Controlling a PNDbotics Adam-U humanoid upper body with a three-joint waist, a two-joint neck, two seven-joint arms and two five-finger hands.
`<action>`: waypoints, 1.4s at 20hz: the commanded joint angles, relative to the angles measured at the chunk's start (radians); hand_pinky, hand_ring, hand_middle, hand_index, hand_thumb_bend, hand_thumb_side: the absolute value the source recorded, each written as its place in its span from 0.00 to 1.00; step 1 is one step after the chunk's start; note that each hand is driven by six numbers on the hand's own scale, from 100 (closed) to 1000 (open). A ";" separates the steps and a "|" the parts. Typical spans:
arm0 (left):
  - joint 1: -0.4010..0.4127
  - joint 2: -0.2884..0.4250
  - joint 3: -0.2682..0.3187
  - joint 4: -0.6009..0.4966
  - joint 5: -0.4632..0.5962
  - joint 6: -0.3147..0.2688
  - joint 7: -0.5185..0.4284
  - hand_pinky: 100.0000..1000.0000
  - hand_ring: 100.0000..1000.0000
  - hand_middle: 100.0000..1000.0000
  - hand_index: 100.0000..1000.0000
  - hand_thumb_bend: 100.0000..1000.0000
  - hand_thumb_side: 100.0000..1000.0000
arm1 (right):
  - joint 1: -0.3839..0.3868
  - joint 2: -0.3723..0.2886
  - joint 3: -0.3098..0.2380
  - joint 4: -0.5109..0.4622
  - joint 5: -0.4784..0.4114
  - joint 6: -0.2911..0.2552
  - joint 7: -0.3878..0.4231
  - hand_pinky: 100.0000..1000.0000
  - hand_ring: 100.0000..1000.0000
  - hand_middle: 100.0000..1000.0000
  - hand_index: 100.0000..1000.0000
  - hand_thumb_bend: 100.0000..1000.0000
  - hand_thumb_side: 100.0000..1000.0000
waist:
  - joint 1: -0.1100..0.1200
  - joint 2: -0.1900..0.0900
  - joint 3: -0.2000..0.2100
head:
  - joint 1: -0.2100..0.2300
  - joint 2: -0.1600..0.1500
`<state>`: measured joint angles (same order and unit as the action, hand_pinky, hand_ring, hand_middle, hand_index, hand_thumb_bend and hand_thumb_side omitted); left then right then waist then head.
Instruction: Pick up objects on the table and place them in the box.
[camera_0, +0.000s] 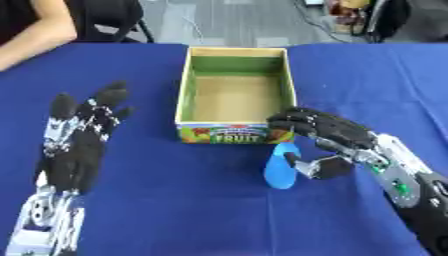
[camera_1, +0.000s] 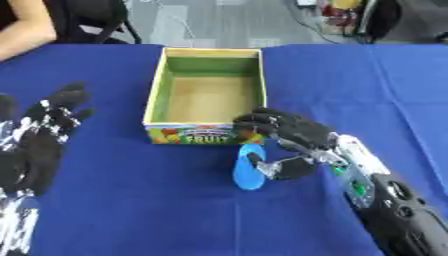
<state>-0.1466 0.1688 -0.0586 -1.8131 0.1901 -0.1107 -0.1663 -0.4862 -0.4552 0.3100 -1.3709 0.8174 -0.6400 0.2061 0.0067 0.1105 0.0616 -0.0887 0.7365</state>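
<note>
A cardboard fruit box with green inner walls stands open at the middle of the blue table, nothing showing inside it. Just in front of its near right corner stands a light blue upside-down cup. My right hand reaches in from the lower right, its fingers stretched out beyond the cup and its thumb against the cup's right side. My left hand hovers open on the left, fingers spread and pointing away from me.
The blue cloth covers the whole table. A person's bare arm lies at the far left edge, touching nothing. Chairs and floor show beyond the far edge.
</note>
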 joint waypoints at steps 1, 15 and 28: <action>-0.014 0.003 -0.001 -0.015 0.005 -0.002 -0.005 0.90 0.95 0.91 0.77 0.80 1.00 | -0.017 -0.002 0.006 0.025 0.025 -0.011 -0.004 1.00 0.85 0.93 0.99 0.00 0.76 | 0.001 -0.011 0.002 | -0.014 -0.013; -0.016 0.001 -0.002 -0.015 0.005 -0.002 -0.007 0.90 0.95 0.92 0.77 0.80 1.00 | -0.021 0.000 0.028 0.063 0.107 -0.051 -0.033 1.00 0.86 0.94 0.99 0.00 0.76 | 0.000 -0.010 0.008 | -0.016 -0.014; -0.015 0.004 0.000 -0.014 0.003 -0.002 -0.005 0.90 0.95 0.92 0.77 0.80 1.00 | 0.024 -0.073 0.021 -0.182 0.080 -0.030 -0.034 0.99 0.88 0.95 0.99 0.00 0.76 | -0.002 -0.010 0.001 | -0.010 -0.014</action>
<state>-0.1516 0.1682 -0.0589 -1.8131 0.1906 -0.1094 -0.1719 -0.4558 -0.5012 0.3335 -1.5163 0.9042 -0.6721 0.1665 0.0050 0.1096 0.0633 -0.0964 0.7297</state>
